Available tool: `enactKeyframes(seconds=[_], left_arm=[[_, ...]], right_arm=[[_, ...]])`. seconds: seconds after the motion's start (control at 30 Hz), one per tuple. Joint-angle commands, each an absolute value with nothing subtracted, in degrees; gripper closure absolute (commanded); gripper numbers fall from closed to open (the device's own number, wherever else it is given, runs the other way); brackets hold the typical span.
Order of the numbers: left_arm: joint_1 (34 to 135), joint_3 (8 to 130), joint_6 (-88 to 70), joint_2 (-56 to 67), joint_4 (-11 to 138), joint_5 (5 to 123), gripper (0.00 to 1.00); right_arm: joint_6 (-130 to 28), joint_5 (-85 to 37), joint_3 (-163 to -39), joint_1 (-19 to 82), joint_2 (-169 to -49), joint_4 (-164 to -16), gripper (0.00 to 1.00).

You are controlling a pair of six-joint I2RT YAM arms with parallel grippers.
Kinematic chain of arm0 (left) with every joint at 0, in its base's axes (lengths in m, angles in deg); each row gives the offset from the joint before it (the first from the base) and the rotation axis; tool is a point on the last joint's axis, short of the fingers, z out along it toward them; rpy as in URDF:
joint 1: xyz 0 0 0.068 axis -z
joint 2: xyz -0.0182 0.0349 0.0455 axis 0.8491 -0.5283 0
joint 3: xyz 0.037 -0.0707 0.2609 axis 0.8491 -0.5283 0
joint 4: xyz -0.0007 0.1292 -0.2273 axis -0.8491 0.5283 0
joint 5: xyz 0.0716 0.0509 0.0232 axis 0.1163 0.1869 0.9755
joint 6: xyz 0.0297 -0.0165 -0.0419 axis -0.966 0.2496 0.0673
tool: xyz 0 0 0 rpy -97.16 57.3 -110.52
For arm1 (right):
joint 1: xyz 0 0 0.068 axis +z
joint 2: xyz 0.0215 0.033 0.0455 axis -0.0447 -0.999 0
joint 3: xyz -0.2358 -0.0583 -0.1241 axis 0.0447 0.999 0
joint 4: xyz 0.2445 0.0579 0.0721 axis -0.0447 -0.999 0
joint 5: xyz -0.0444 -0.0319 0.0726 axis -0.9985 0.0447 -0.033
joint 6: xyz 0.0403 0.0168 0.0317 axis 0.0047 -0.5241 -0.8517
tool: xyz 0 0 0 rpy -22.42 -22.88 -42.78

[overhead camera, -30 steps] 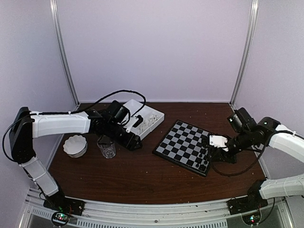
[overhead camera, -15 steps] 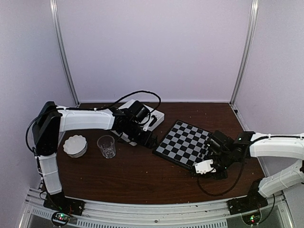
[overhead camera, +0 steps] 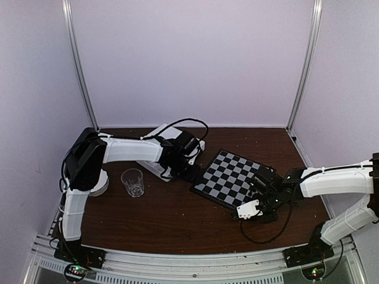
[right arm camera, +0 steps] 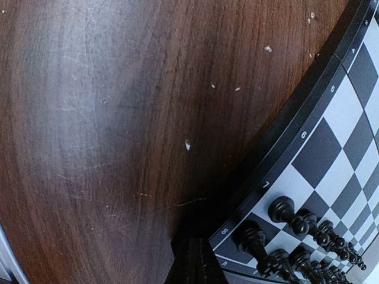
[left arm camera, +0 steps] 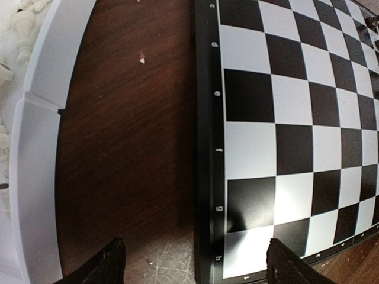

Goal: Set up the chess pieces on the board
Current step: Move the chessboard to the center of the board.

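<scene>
The glossy checkered board [left arm camera: 284,136] lies on the scratched dark-wood table [right arm camera: 89,118] beside a white plastic tray [left arm camera: 35,195], knobbed black chess pieces [right arm camera: 284,213] lining one corner. The left gripper [left arm camera: 195,269] gapes wide over its rim; the right gripper [right arm camera: 192,260] is pinched shut

White chess pieces [left arm camera: 22,25] partly off-frame

Soft, even light fills the overhead view, leaving only faint shadows on the table [overhead camera: 177,225]. Both wrist views bow the board [left arm camera: 296,148] along its straight rim, and the wood carries a pale sheen.
</scene>
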State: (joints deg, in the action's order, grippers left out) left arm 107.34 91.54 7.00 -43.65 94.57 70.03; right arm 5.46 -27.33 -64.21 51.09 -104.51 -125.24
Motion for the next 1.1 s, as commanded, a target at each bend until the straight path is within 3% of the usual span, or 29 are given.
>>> enactKeyframes(seconds=[0.0,0.57,1.07], left_arm=[[107.6,93.6,7.9,-45.6,94.0,68.9,0.19],[111.5,91.0,7.0,-45.6,89.3,59.9,0.23],[116.4,90.1,8.0,-46.1,86.9,54.7,0.26]], right_arm=[[6.7,-30.2,-62.6,51.6,-105.3,-122.5,0.99],[11.6,-34.2,-58.3,51.9,-101.3,-127.4,0.99],[11.0,-36.6,-53.4,51.7,-83.8,-139.7,1.00]])
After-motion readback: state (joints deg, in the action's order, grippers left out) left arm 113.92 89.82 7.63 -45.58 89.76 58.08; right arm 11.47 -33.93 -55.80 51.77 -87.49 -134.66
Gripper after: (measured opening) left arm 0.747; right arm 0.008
